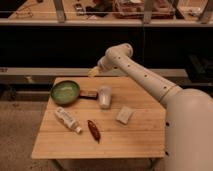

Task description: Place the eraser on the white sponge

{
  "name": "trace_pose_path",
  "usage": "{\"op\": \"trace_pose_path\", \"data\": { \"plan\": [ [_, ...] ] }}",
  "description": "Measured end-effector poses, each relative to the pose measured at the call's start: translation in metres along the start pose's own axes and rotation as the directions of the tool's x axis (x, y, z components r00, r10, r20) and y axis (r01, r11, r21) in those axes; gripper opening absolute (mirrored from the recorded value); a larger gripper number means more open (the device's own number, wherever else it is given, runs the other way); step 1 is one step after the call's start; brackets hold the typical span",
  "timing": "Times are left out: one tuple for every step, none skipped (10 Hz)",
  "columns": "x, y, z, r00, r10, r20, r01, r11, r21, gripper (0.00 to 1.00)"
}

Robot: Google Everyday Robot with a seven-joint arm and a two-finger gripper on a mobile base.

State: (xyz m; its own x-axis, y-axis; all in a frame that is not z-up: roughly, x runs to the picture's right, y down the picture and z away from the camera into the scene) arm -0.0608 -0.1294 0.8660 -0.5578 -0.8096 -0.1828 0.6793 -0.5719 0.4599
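Table (142, 147): I see pale wood filling the lower centre.
Green bowl (65, 92): left of centre.
White cup (104, 96): standing upright, mid-frame.
Labelled bottle (67, 120): lying flat, lower left.
Reddish-brown oval (93, 130): just right of the bottle.
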Motion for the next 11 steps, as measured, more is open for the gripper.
{"op": "trace_pose_path", "data": {
  "plan": [
    [0.012, -0.013, 0.005, 0.997, -0.078, -0.024, 0.079, 0.996, 0.030, 0.80],
    [0.018, -0.025, 0.011, 0.985, -0.169, -0.037, 0.170, 0.984, 0.050, 0.80],
    [0.018, -0.034, 0.018, 0.967, -0.252, -0.037, 0.254, 0.965, 0.063, 0.80],
    [0.014, -0.042, 0.028, 0.945, -0.325, -0.028, 0.326, 0.942, 0.076, 0.80],
    [0.009, -0.047, 0.037, 0.930, -0.367, -0.015, 0.367, 0.926, 0.088, 0.80],
    [-0.001, -0.053, 0.052, 0.914, -0.407, 0.011, 0.403, 0.909, 0.106, 0.80],
    [-0.012, -0.053, 0.065, 0.908, -0.417, 0.040, 0.410, 0.904, 0.118, 0.80],
    [-0.018, -0.051, 0.072, 0.906, -0.419, 0.057, 0.410, 0.904, 0.123, 0.80],
    [-0.027, -0.049, 0.080, 0.904, -0.421, 0.080, 0.409, 0.903, 0.129, 0.80],
    [-0.035, -0.049, 0.090, 0.900, -0.423, 0.105, 0.408, 0.902, 0.139, 0.80],
    [-0.041, -0.051, 0.096, 0.899, -0.422, 0.120, 0.403, 0.903, 0.150, 0.80]
  ]
}}
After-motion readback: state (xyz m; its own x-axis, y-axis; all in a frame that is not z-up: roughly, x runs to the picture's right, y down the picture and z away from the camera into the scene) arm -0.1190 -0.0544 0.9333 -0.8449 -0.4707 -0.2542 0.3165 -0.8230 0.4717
